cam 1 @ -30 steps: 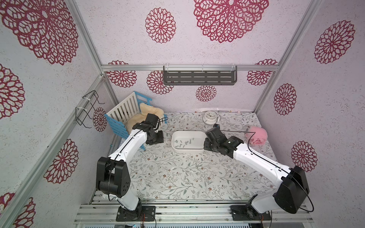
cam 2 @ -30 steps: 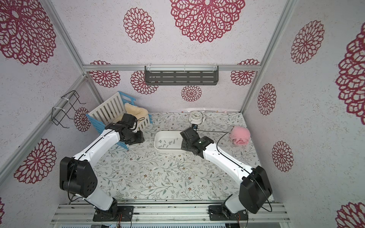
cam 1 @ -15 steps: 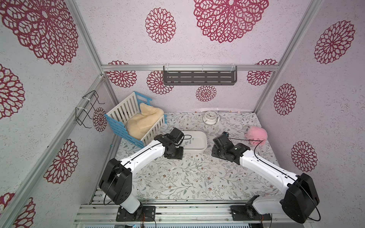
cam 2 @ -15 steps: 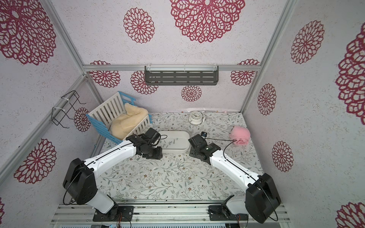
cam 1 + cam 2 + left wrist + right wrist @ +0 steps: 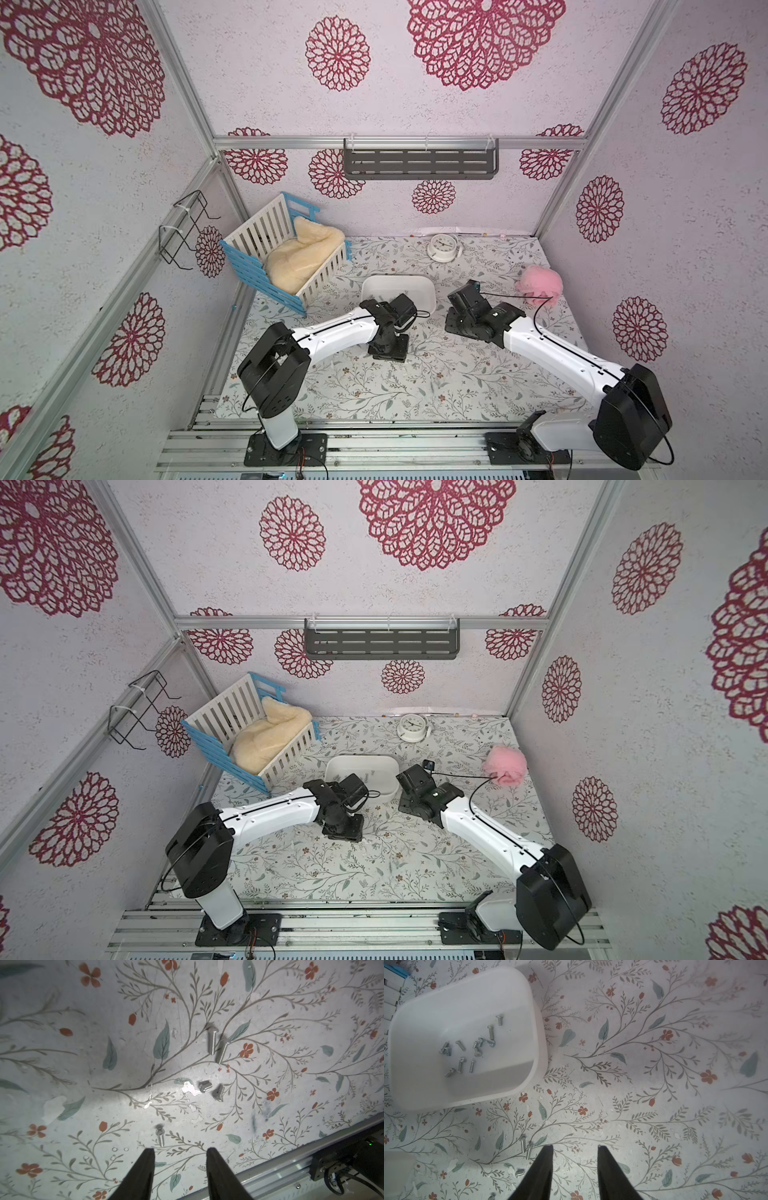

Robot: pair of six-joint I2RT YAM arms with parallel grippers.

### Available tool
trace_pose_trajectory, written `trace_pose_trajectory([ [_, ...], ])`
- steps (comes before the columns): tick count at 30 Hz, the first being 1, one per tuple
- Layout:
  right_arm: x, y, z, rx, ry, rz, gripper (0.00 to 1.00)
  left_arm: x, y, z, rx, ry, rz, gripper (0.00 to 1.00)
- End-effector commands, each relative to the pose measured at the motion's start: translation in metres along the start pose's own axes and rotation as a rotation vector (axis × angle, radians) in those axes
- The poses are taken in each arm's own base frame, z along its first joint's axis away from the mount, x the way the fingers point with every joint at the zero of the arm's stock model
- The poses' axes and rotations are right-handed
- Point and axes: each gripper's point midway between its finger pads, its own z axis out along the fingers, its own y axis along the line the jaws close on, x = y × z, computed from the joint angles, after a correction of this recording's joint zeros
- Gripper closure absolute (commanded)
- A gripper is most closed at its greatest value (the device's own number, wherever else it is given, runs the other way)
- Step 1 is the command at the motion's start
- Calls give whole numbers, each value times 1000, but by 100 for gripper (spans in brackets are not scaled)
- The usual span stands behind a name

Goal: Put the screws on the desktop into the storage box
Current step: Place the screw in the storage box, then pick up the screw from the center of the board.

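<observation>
The white storage box [image 5: 536, 1022] stands on the floral desktop [image 5: 415, 386] and holds several silver screws [image 5: 471, 1047]. It shows mid-table in both top views [image 5: 399, 286] [image 5: 361, 766]. My left gripper [image 5: 180, 1149] is open and empty, pointing down at the desktop in front of the box. Before it lie loose screws: one close to a fingertip [image 5: 160, 1136], two short ones [image 5: 219, 1093] and two long ones [image 5: 213, 1041]. My right gripper [image 5: 574, 1147] is open and empty, off the box's front right corner, with three screws [image 5: 522, 1145] beside one finger.
A blue-and-white slatted crate with cream fleece [image 5: 286, 257] stands at the back left. A small white clock [image 5: 442, 247] is at the back and a pink plush [image 5: 540, 284] at the right. The aluminium frame rail [image 5: 291, 1165] borders the desktop's front.
My left arm swung from beside the crate to the desktop in front of the box. My right arm drew back from the box's right end toward the front right. Both jaws kept their width.
</observation>
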Motion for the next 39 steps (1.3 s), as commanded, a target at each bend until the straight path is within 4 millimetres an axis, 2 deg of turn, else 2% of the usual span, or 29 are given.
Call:
trace_pose_trajectory([
  [1, -7, -1, -7, -11, -25, -6, 60, 11, -3, 11, -10, 34, 8, 54],
  [13, -7, 0, -6, -16, -20, -1, 60, 26, 12, 29, -67, 64, 8, 55],
  [25, -7, 0, -5, -16, -17, 1, 60, 32, 16, 44, -71, 86, 5, 59],
  [33, -6, 0, -4, -18, -13, 0, 60, 32, 19, 48, -89, 88, 12, 64],
  [39, -6, 1, -3, -17, -12, 0, 60, 39, 23, 58, -117, 114, 26, 72],
])
